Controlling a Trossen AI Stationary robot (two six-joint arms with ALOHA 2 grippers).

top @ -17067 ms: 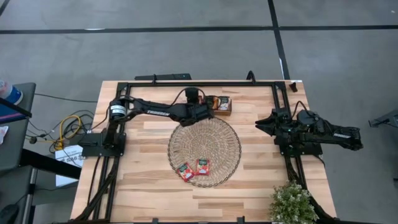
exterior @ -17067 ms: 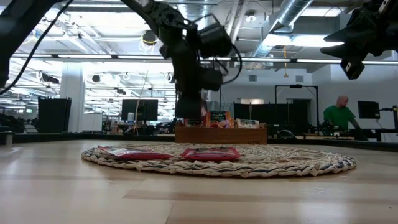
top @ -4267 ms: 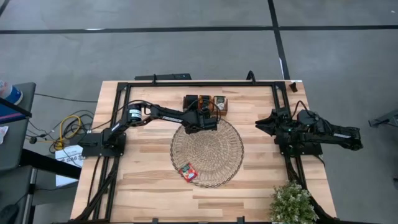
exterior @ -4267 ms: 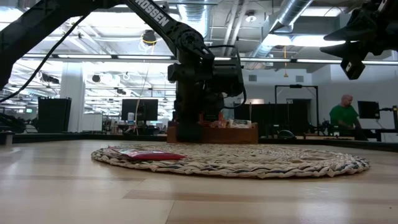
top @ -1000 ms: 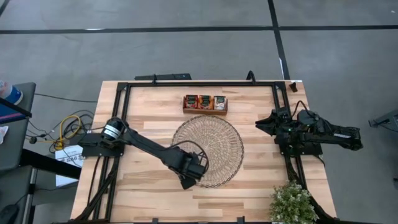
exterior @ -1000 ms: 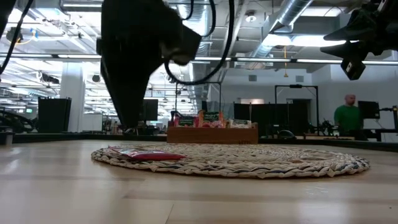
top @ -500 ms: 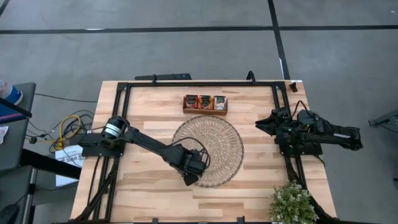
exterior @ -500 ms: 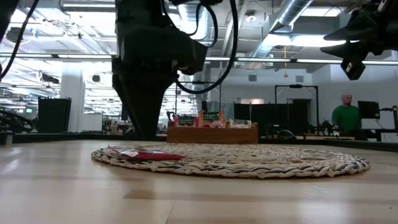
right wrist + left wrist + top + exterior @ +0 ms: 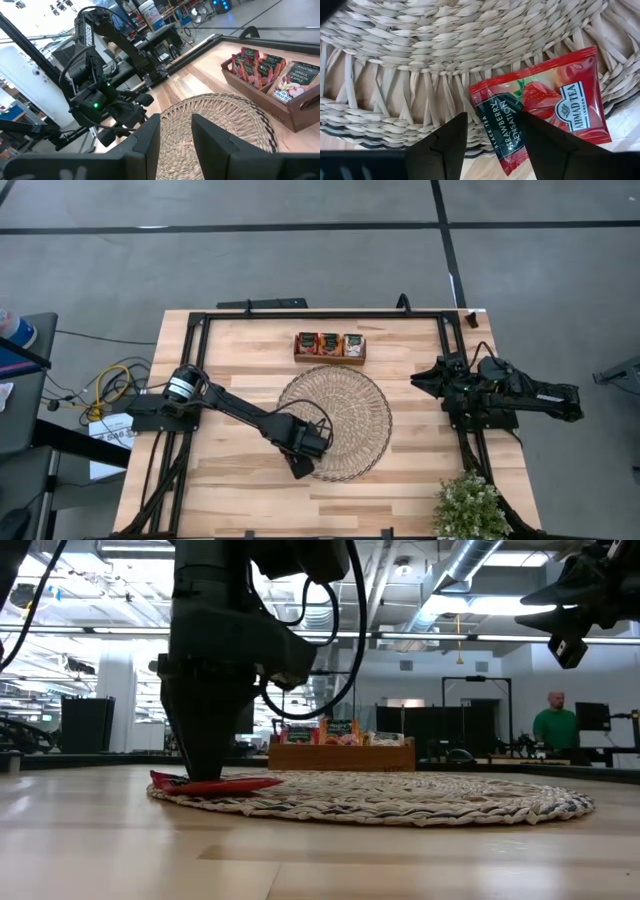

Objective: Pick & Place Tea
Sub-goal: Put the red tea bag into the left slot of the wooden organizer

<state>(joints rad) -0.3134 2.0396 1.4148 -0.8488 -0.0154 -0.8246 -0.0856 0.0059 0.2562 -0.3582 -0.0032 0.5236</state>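
- From above, even, diffuse light covers the pale wooden tabletop (image 9: 400, 470); shadows under the arms are faint and short.
- At tabletop height, bright ceiling strip lights (image 9: 470, 637) backlight the scene, so the left arm (image 9: 215, 660) reads as a near-black silhouette.
- The near wood there is soft and out of focus, with a mild sheen.
- The left wrist close-up is sharp on the red sachet (image 9: 545, 107), its foil showing slight glare; the dark fingers (image 9: 445, 145) are blurred.
- The right wrist picture bends straight lines at its edges, and its windows are blown out.
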